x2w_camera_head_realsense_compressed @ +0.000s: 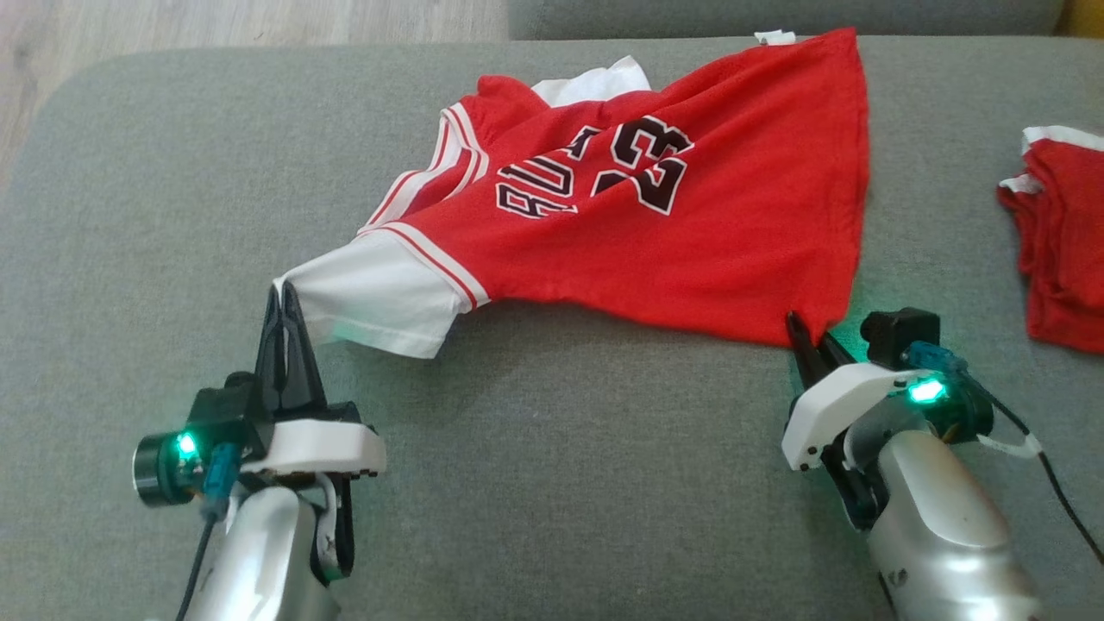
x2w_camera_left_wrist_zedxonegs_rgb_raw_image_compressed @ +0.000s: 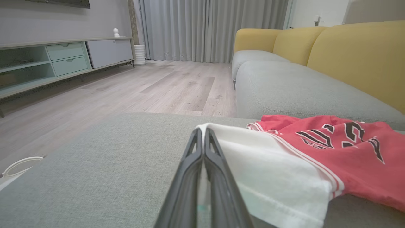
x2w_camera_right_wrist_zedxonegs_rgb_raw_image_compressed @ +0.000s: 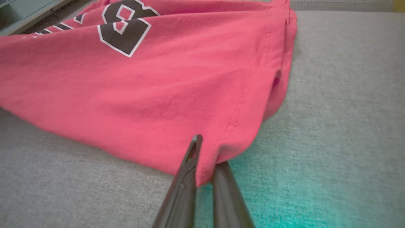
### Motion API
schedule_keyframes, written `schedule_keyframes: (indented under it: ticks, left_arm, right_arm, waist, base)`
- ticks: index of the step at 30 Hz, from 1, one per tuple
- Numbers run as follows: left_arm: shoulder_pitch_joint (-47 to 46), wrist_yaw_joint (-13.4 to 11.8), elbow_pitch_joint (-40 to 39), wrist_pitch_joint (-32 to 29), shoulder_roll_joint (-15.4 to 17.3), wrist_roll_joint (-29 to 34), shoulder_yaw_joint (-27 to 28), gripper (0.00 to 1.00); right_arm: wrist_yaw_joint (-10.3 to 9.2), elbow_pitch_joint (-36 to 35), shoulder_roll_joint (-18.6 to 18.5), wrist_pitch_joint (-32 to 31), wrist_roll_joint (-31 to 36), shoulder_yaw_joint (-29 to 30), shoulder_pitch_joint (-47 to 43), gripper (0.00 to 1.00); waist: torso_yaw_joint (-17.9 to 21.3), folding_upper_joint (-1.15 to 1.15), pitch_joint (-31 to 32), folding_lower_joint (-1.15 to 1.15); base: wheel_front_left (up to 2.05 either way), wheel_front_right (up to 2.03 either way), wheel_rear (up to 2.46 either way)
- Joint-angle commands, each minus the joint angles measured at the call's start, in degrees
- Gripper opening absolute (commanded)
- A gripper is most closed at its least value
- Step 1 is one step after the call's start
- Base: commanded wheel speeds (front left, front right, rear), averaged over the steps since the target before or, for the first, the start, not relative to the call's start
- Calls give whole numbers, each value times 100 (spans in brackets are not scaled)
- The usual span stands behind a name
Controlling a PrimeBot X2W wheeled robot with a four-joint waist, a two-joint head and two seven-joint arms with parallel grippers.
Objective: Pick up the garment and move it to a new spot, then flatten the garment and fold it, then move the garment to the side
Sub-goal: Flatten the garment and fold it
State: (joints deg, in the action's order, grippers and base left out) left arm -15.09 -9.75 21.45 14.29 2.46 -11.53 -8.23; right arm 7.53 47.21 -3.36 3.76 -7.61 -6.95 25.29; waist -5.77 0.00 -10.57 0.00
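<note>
Stretching across the middle of a grey cushion (x2w_camera_head_realsense_compressed: 552, 492), a red jersey (x2w_camera_head_realsense_compressed: 655, 233) lies rumpled, its black number 23 and lettering facing up, while a robot's two arms grip it from the near edge. The left gripper (x2w_camera_head_realsense_compressed: 282, 289), its dark fingers (x2w_camera_head_realsense_compressed: 289, 349) pressed tightly together, pinches the tip of the white sleeve (x2w_camera_head_realsense_compressed: 379, 297) at the jersey's near-left end; the sleeve is drawn to a point where it is held. The right gripper (x2w_camera_head_realsense_compressed: 806, 332) is clamped on the red hem corner at the jersey's near-right end, a fold of cloth caught between its fingers, as the right wrist view makes plain. Green lights (x2w_camera_head_realsense_compressed: 927, 392) glow on both wrists, casting a teal tint on the cushion beside the right gripper. A second red garment (x2w_camera_head_realsense_compressed: 1065, 250) with white trim lies bunched at the cushion's right edge, well apart from the jersey. Past the cushion, the left wrist view takes in a pale wooden floor (x2w_camera_left_wrist_zedxonegs_rgb_raw_image_compressed: 142, 88), grey curtains (x2w_camera_left_wrist_zedxonegs_rgb_raw_image_compressed: 205, 28), a low cabinet (x2w_camera_left_wrist_zedxonegs_rgb_raw_image_compressed: 63, 60) with pale green drawers, and a sofa (x2w_camera_left_wrist_zedxonegs_rgb_raw_image_compressed: 357, 53) with grey seats and yellow backs.
</note>
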Motion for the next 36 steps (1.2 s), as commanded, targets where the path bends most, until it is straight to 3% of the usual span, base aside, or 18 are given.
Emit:
schedule_keyframes:
  ticks: [1, 9, 20, 29, 36]
  left_arm:
    - [-223, 30, -213, 71, 55, 3, 224, 0]
    - [-188, 212, -651, 71, 50, -236, 455, 0]
    - [-436, 382, -1899, 71, 45, -688, 681, 0]
    - [-839, 197, -3692, -201, 44, -934, 783, 0]
    - [-1085, 9, -4814, -1023, 121, -891, 620, 0]
  right_arm:
    - [-4, -99, 48, 101, -37, -158, 30, 0]
    - [-4, -886, -59, 348, -66, -196, -5, 0]
    - [-4, -3048, -845, -35, -288, -380, 103, 0]
    - [-4, -5087, -1487, -588, -319, -237, 422, 0]
    - [-4, -6271, -1462, -1197, -184, 129, 248, 0]
  waist:
    - [36, 0, 47, 0]
    - [255, 0, 374, 0]
    - [523, 0, 808, 0]
    - [707, 0, 986, 0]
    - [731, 0, 793, 0]
  base:
    - [0, 0, 0]
    - [0, 0, 0]
    - [0, 0, 0]
    - [0, 0, 0]
    - [0, 0, 0]
